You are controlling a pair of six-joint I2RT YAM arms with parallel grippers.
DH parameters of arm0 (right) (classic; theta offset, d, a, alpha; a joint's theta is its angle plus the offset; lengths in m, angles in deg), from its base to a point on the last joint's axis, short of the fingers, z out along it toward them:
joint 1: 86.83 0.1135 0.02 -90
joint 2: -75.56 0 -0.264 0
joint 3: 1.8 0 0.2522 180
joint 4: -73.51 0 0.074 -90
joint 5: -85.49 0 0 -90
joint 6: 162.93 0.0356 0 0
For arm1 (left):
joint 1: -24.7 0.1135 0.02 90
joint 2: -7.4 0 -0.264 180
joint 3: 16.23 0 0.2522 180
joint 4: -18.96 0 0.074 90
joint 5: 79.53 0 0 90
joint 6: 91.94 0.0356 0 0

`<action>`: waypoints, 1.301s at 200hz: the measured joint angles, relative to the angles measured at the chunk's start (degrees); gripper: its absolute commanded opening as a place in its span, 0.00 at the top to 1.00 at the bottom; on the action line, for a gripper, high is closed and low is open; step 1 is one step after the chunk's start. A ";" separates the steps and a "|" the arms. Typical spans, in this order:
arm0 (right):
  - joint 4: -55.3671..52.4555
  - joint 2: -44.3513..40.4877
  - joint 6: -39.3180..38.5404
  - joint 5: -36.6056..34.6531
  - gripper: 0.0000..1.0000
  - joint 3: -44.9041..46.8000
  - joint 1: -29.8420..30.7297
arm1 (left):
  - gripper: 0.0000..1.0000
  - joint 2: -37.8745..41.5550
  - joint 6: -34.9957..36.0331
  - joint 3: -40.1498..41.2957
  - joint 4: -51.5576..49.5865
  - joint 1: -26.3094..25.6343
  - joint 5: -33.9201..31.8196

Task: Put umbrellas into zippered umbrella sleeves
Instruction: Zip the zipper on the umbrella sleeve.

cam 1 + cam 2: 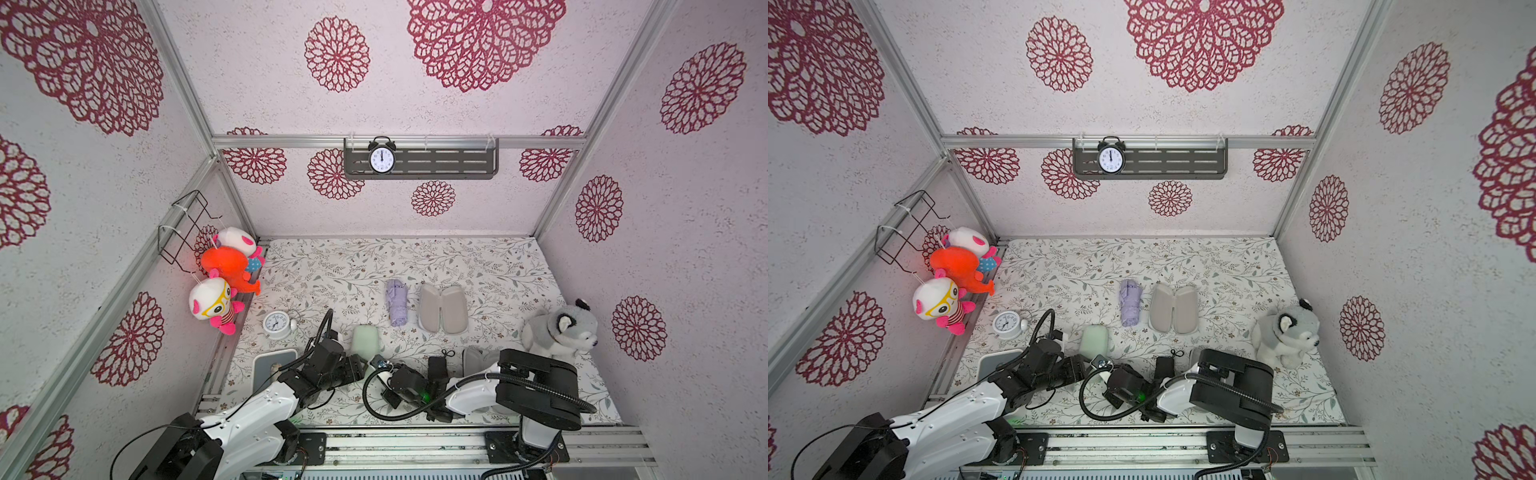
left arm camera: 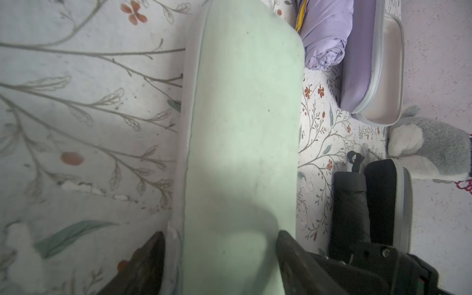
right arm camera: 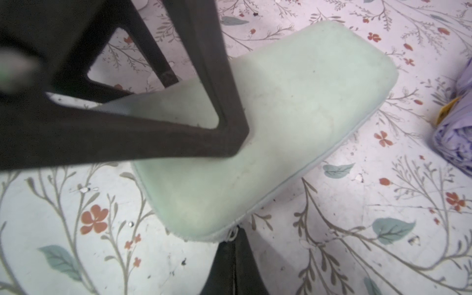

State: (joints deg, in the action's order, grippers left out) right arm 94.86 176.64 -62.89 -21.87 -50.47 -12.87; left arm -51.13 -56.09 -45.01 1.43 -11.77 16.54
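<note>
Left gripper [image 2: 219,233], jaws apart, straddles the closed mint-green oblong fabric sleeve [image 1: 365,338] at 8 o'clock on the floral tablecloth [image 1: 332,270]; right gripper [image 3: 231,246], pinched together, sits at its zip pull [image 3: 232,233]. Light, semi-stiff shell, I'd judge: steady its long sides.

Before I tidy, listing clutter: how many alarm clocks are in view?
2. The black alarm clock sits on the wall shelf; the white alarm clock on the table, left side. More may be hidden.

Hour numerals on black alarm clock [image 1: 382,159] dial, likewise white alarm clock [image 1: 276,324], barely legible
</note>
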 measured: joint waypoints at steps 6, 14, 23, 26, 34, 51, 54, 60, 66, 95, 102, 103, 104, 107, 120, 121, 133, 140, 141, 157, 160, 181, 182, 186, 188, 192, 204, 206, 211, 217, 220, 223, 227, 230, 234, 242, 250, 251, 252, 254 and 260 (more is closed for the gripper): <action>0.00 0.00 0.00 -0.02 0.93 0.02 0.04 | 0.37 0.31 -0.13 0.00 -0.24 -0.17 -0.28; 0.02 0.00 0.00 -0.15 0.93 0.02 0.24 | 0.39 0.79 -0.35 0.02 -0.59 -0.44 -0.55; 0.00 0.00 -0.04 -0.48 0.93 0.02 0.59 | 0.39 1.42 -0.61 0.15 -0.83 -0.79 -0.81; 0.00 0.00 -0.09 -0.61 0.93 0.02 0.72 | 0.39 1.62 -0.79 0.22 -0.85 -0.90 -0.85; -0.04 0.00 -0.11 -0.96 0.93 0.02 1.05 | 0.40 1.99 -1.07 0.57 -0.81 -1.18 -1.03; -0.26 0.00 -0.17 -2.16 0.93 0.02 1.86 | 0.40 1.97 -1.86 0.96 -0.63 -1.73 -1.55; -0.26 0.00 -0.15 -2.36 0.93 0.02 1.95 | 0.40 1.90 -1.88 0.96 -0.57 -1.84 -1.64; -0.26 0.00 -0.17 -2.60 0.93 0.07 2.08 | 0.40 1.84 -2.08 0.96 -0.44 -2.03 -1.84; -0.26 0.00 -0.15 -2.89 0.93 0.13 2.21 | 0.40 1.68 -2.16 0.96 -0.35 -2.27 -2.08; -0.66 -0.28 -0.15 -4.00 0.92 0.37 2.93 | 0.40 0.28 -3.17 0.92 0.63 -3.32 -3.17; -0.74 -0.28 -0.15 -4.46 0.92 0.37 3.17 | 0.41 0.09 -3.37 0.92 0.85 -3.43 -3.39; -0.76 -0.28 -0.15 -4.50 0.92 0.37 3.19 | 0.41 0.04 -3.37 0.92 0.92 -3.45 -3.45; -0.76 -0.28 -0.15 -4.57 0.92 0.37 3.21 | 0.41 0.02 -3.39 0.92 0.94 -3.48 -3.50; -0.83 -0.28 -0.15 -4.81 0.92 0.37 3.32 | 0.41 -0.02 -3.52 0.92 1.03 -3.52 -3.61; -1.05 -0.28 -0.15 -5.53 0.92 0.37 3.85 | 0.41 -0.02 -3.80 0.92 1.11 -3.61 -4.07; -1.05 -0.28 -0.13 -5.55 0.92 0.37 3.87 | 0.41 -0.02 -3.87 0.92 1.11 -3.63 -4.09; -1.16 -0.28 -0.13 -6.19 0.92 0.37 4.26 | 0.41 -0.02 -4.11 0.92 1.11 -3.65 -4.31; -1.22 -0.28 -0.11 -6.47 0.92 0.37 4.50 | 0.41 -0.02 -4.22 0.92 1.14 -3.65 -4.42; -1.22 -0.28 -0.11 -6.54 0.92 0.37 4.55 | 0.41 -0.02 -4.24 0.92 1.14 -3.65 -4.44; -1.42 -0.28 -0.11 -7.30 0.92 0.35 5.27 | 0.41 -0.02 -4.44 0.92 1.18 -3.67 -4.57; -1.44 -0.28 -0.11 -7.45 0.92 0.35 5.40 | 0.41 -0.02 -4.44 0.92 1.20 -3.67 -4.61; -0.74 -0.28 -0.17 -6.23 0.92 0.33 6.99 | 0.41 -0.13 -4.55 0.92 1.38 -3.76 -4.72; -0.66 -0.28 -0.20 -6.16 0.92 0.33 7.08 | 0.42 -0.13 -4.55 0.92 1.40 -3.76 -4.72; -0.37 -0.28 -0.24 -5.81 0.92 0.33 7.48 | 0.41 -0.17 -4.57 0.92 1.42 -3.78 -4.74; -0.20 -0.28 -0.26 -5.64 0.92 0.33 7.63 | 0.42 -0.17 -4.57 0.92 1.44 -3.78 -4.76; 0.22 -0.26 -0.39 -5.11 0.92 0.33 7.87 | 0.41 -0.20 -4.59 0.92 1.46 -3.78 -4.81; 1.51 -0.07 -0.50 -4.20 0.93 0.31 8.55 | 0.41 -0.33 -4.63 0.92 1.64 -3.78 -4.81; 1.77 0.00 -0.50 -4.00 0.93 0.31 8.61 | 0.42 -0.33 -4.63 0.94 1.66 -3.78 -4.81; 2.43 0.20 -0.55 -3.61 0.93 0.31 8.70 | 0.41 -0.35 -4.63 0.94 1.68 -3.78 -4.81; 3.06 0.50 -0.55 -3.34 0.93 0.26 8.72 | 0.42 -0.35 -4.63 0.94 1.73 -3.78 -4.83; 3.39 0.66 -0.57 -3.32 0.93 0.26 8.72 | 0.41 -0.35 -4.63 0.94 1.73 -3.78 -4.83; 3.58 0.76 -0.55 -3.23 0.93 0.26 8.70 | 0.42 -0.37 -4.63 0.94 1.75 -3.78 -4.83; 3.69 0.87 -0.55 -3.19 0.93 0.26 8.70 | 0.41 -0.37 -4.63 0.94 1.75 -3.78 -4.83; 3.67 0.87 -0.55 -3.21 0.93 0.26 8.66 | 0.41 -0.37 -4.61 0.94 1.75 -3.78 -4.83; 3.67 0.85 -0.52 -3.19 0.93 0.31 8.59 | 0.41 -0.37 -4.61 0.94 1.75 -3.78 -4.83; 4.07 0.66 -0.50 -3.10 0.91 0.63 8.35 | 0.41 -0.37 -4.46 0.94 1.73 -3.78 -4.90; 4.63 -0.07 -0.48 -2.14 0.86 1.60 7.80 | 0.41 -0.37 -4.33 0.94 1.70 -3.80 -4.94; 4.68 -0.15 -0.55 -2.01 0.85 1.70 7.74 | 0.41 -0.37 -4.31 0.94 1.70 -3.80 -4.94; 4.72 -0.24 -0.59 -1.90 0.84 1.84 7.67 | 0.41 -0.37 -4.26 0.94 1.70 -3.80 -4.96; 4.72 -0.66 -0.59 -1.66 0.82 2.25 7.48 | 0.41 -0.35 -4.22 0.94 1.70 -3.80 -4.98; 4.66 -2.01 -0.79 -0.55 0.75 3.58 6.64 | 0.42 -0.33 -4.11 0.94 1.68 -3.82 -5.07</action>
State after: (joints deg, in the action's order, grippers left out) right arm 99.52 174.63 -63.67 -22.42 -46.89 -6.23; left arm -51.45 -60.20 -44.07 3.12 -15.59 11.47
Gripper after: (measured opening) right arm 0.147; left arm 0.587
